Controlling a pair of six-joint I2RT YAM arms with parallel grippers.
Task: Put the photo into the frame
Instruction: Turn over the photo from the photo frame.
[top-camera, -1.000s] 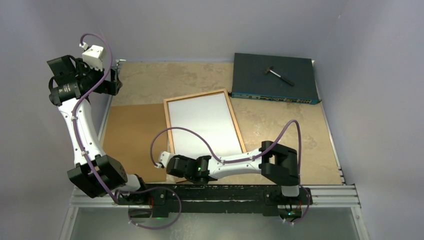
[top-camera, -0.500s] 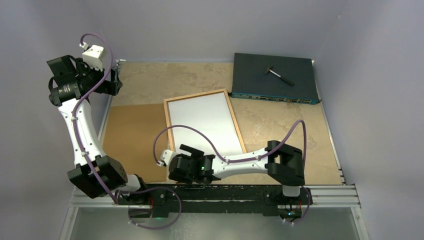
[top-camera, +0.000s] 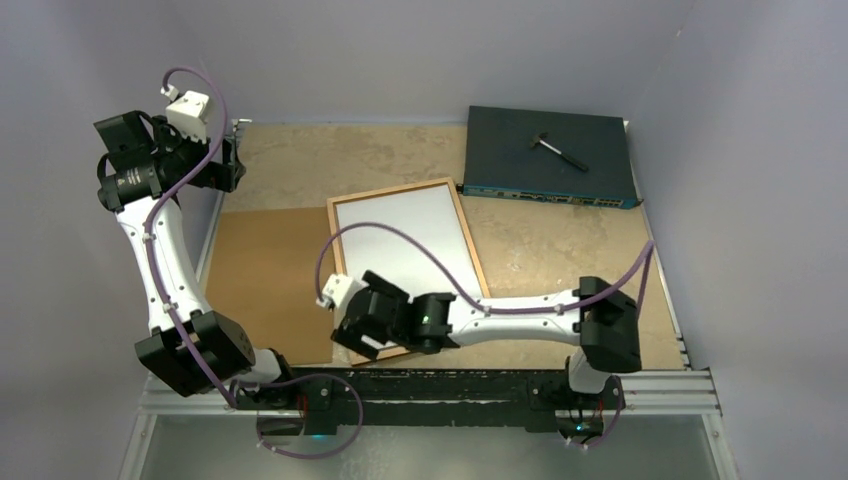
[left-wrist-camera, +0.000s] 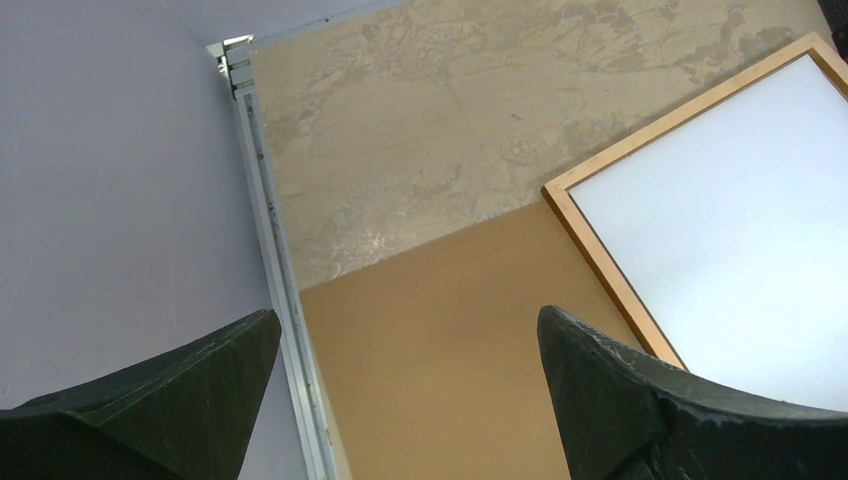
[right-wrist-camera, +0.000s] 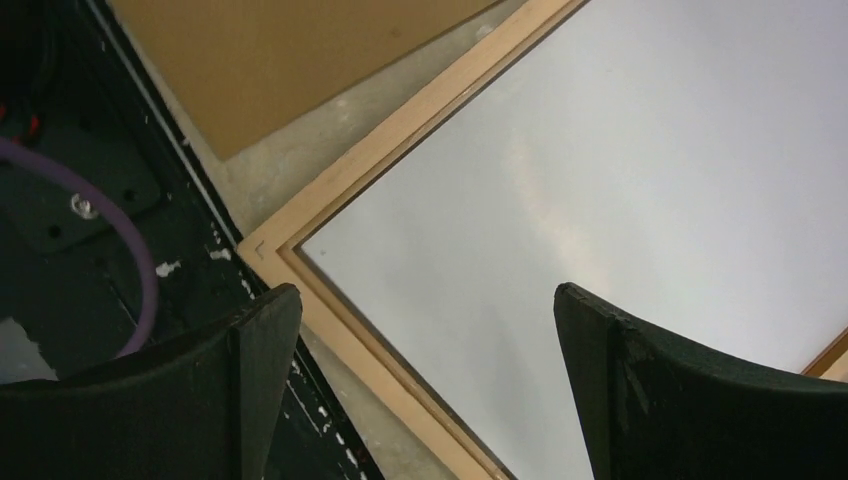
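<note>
Right claw (right-wrist-camera: 425, 297) is spread wide with nothing in it, hanging just over the near-left corner of the thin orange-brown wooden picture frame (top-camera: 390, 190). Left claw (left-wrist-camera: 400, 322) is also wide open, parked high at the far left.

What I'd worry about: that right claw sits low, so if a finger dips or drags while pulling away, it could hook the rail or skid the sheet out of the recess. The purple cable (top-camera: 400, 252) looping over it could brush it too.

As for what's in what, the large glossy white-backed photo print (top-camera: 405, 235) lies white side up inside the frame and looks flat at that corner. The plain brown backing board (top-camera: 265, 290) lies just beside the frame, on the marbled beige table (top-camera: 560, 250).
</note>
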